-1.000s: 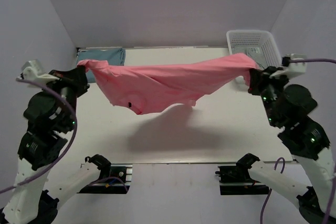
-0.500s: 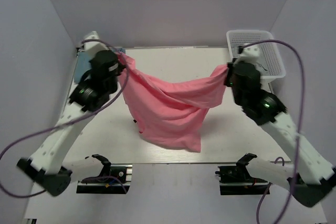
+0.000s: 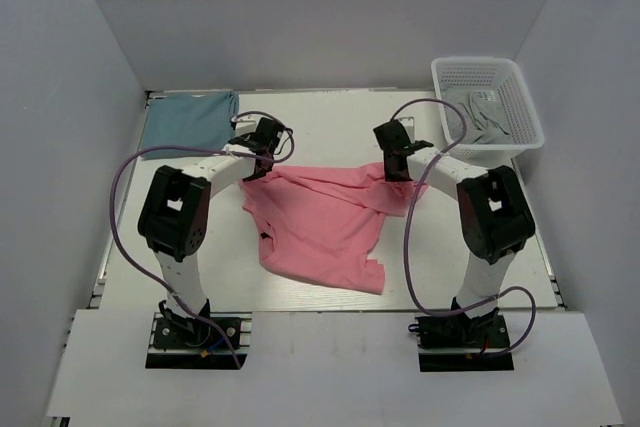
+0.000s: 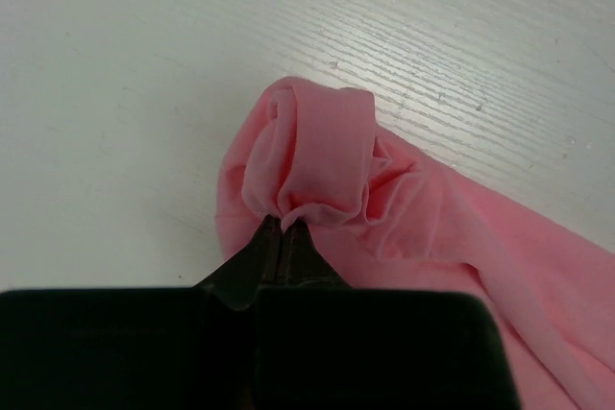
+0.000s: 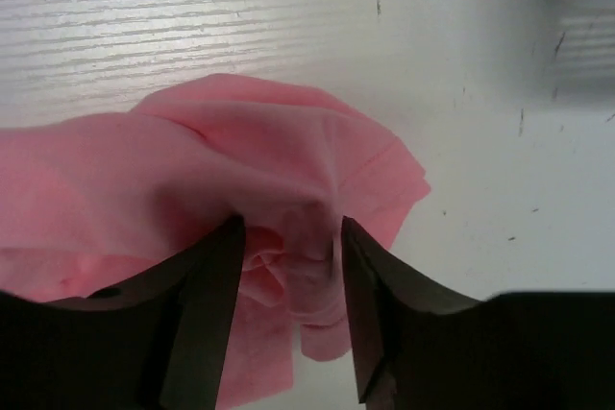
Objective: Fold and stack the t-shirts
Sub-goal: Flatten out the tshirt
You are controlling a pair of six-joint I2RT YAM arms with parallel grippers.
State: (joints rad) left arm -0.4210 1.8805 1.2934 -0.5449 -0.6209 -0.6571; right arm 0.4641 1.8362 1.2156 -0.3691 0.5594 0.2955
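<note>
The salmon pink t-shirt [image 3: 322, 227] lies crumpled on the white table [image 3: 330, 132], stretching between both grippers. My left gripper [image 3: 256, 167] is shut on the shirt's bunched far-left corner; in the left wrist view its closed tips [image 4: 283, 225] pinch a fold of pink cloth [image 4: 317, 156]. My right gripper [image 3: 398, 179] rests low at the shirt's far-right corner. In the right wrist view that gripper [image 5: 288, 242] stands open, with a loose bunch of pink cloth [image 5: 250, 141] between its dark fingers [image 5: 216, 285]. The teal-blue t-shirt [image 3: 190, 119] lies flat at the back left corner.
A white mesh basket [image 3: 520, 97] stands at the back right with grey items inside. Purple cables loop from both arms above the table. Grey walls close in the left, right and back sides.
Both arms have come down and inward, laying the hanging pink shirt onto the table. The right gripper's jaws have parted from the cloth; the left stays pinched on it.
</note>
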